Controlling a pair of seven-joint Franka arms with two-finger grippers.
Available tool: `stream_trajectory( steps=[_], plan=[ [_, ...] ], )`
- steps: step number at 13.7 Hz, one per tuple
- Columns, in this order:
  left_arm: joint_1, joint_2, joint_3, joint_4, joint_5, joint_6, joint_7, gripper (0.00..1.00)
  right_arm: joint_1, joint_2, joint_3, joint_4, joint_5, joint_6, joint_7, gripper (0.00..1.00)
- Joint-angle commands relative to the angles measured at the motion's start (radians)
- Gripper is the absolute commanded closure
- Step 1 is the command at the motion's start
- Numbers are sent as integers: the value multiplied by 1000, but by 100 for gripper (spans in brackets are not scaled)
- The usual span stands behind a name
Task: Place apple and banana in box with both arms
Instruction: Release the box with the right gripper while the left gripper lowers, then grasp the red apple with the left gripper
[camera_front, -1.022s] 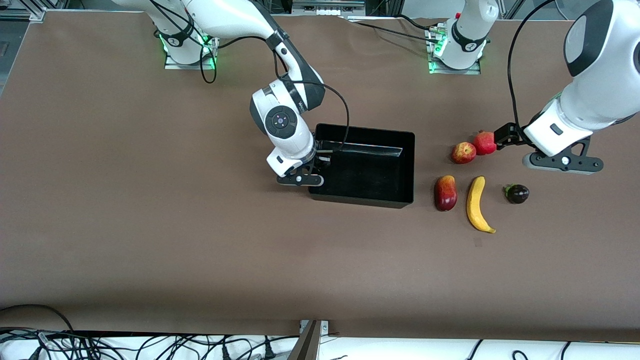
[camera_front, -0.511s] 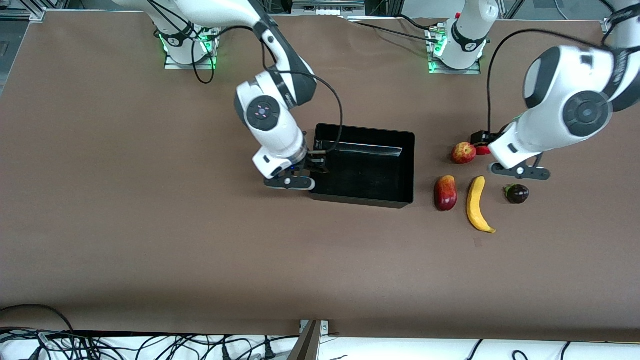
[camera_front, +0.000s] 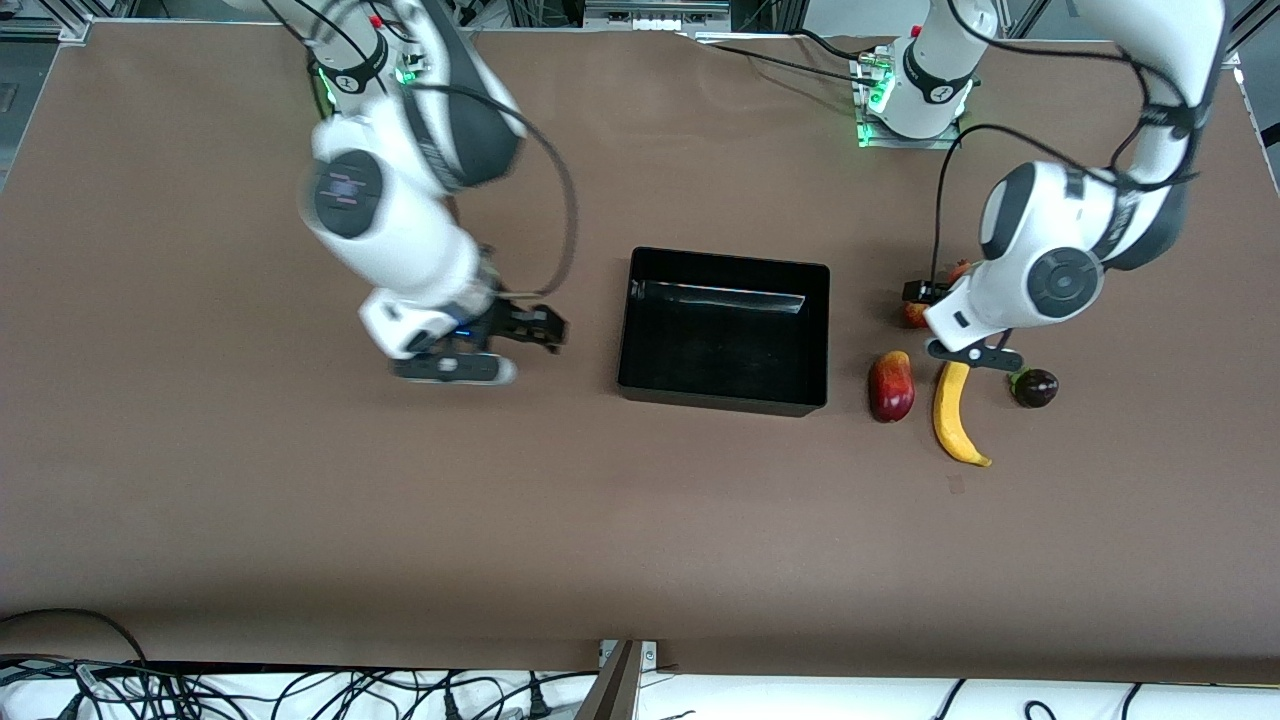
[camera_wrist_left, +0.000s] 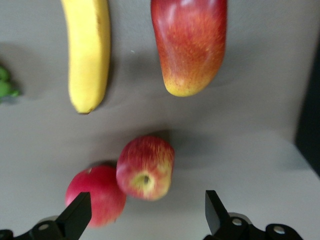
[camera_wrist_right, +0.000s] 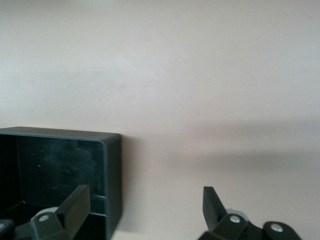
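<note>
The apple (camera_wrist_left: 145, 167) lies on the table touching the pomegranate (camera_wrist_left: 97, 195). In the front view only an edge of the apple (camera_front: 911, 317) shows under my left gripper (camera_front: 914, 293). That gripper (camera_wrist_left: 145, 217) is open and empty, just above the apple. The banana (camera_front: 955, 420) lies nearer the camera, beside the mango (camera_front: 890, 387); it also shows in the left wrist view (camera_wrist_left: 90, 50). The black box (camera_front: 812, 330) stands mid-table, empty. My right gripper (camera_front: 545, 330) is open and empty, above the table beside the box on the right arm's side. Its wrist view shows the box's corner (camera_wrist_right: 112, 175) by the gripper (camera_wrist_right: 144, 207).
A dark purple fruit with a green stem (camera_front: 1035, 387) lies beside the banana, toward the left arm's end. The mango (camera_wrist_left: 190, 45) lies between banana and box. A sliver of the pomegranate (camera_front: 958, 268) shows by the left arm's wrist.
My right gripper has pulled away from the box's wall toward the right arm's end. My left gripper has moved toward the box, from beside the pomegranate to over the apple.
</note>
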Motion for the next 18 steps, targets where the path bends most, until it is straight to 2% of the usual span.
stream_trajectory(
  steps=[1, 2, 4, 6, 8, 9, 10, 12, 13, 15, 18],
  plan=[
    [-7, -6, -3, -96, 140, 145, 15, 0, -150, -156, 41, -33, -43, -163, -162, 0],
    [-5, 0, -3, -99, 206, 158, 15, 0, -227, -202, 85, -33, -80, -215, -219, 0],
    [-4, 19, -3, -139, 219, 217, 14, 0, -363, -281, 178, -42, -161, -307, -261, 0],
    [8, 40, -3, -215, 219, 355, 12, 0, -474, -344, 243, -57, -192, -374, -290, 0],
    [8, 45, -3, -222, 219, 371, 12, 0, -548, -384, 284, -61, -206, -429, -329, 0],
    [8, 43, -3, -222, 219, 368, 14, 19, -581, -397, 313, -64, -227, -441, -330, 0],
    [10, 39, -3, -222, 219, 366, 12, 47, -607, -408, 343, -85, -252, -438, -336, 0],
    [8, 25, -4, -220, 219, 333, 11, 80, -637, -421, 363, -117, -266, -428, -336, 0],
    [7, -9, -6, -214, 219, 293, 5, 87, -652, -424, 380, -133, -284, -414, -336, 0],
    [-1, -70, -39, -147, 196, 142, -2, 88, -666, -431, 400, -153, -298, -385, -338, 0],
    [-8, -41, -137, 162, 43, -225, -47, 88, -664, -430, 395, -142, -299, -383, -342, 0]
  ],
)
